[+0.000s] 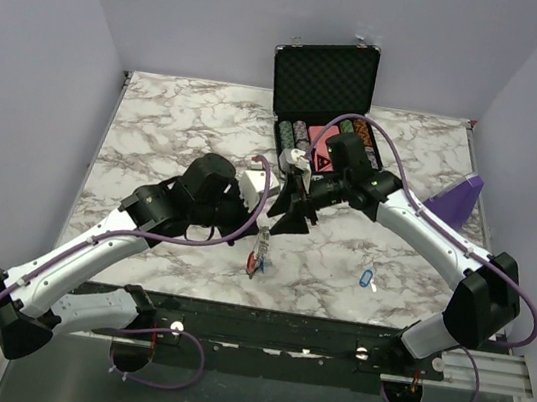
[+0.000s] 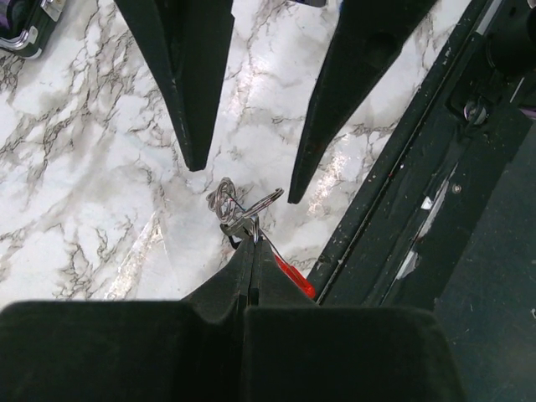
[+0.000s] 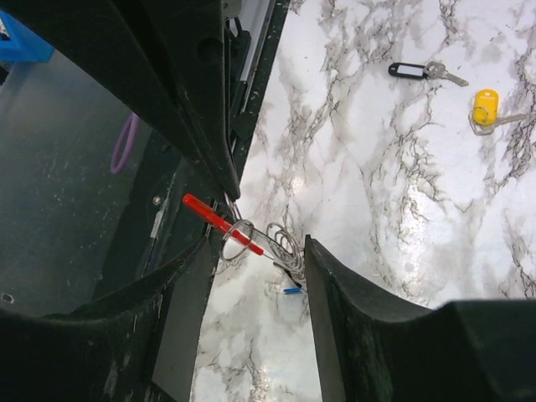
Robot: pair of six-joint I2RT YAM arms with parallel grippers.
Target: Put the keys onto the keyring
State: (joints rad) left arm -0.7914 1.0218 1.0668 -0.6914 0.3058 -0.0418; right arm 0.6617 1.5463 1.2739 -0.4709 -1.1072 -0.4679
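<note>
My left gripper [image 2: 249, 248] is shut on the keyring [image 2: 295, 277], a red and silver loop held high above the marble near the table's front edge. Silver split rings [image 2: 239, 204] of keys hang on it, and a sliver of blue tag [image 3: 291, 290] shows below them. The right gripper [image 3: 260, 251] is open, its fingers either side of the keyring [image 3: 219, 222] and rings; its right finger [image 3: 335, 285] is close against them. From above, the left gripper [image 1: 260, 242] and right gripper [image 1: 277, 225] meet at the table's middle front. Loose keys lie apart: black-tagged [image 3: 414, 72], yellow-tagged [image 3: 486, 107], light-blue-tagged [image 1: 368, 277].
An open black case [image 1: 324, 83] of poker chips stands at the back centre. A purple wedge-shaped object [image 1: 456, 201] sits at the right edge and a white object [image 1: 250, 186] is behind the left wrist. The black base rail [image 1: 270, 328] runs along the front edge.
</note>
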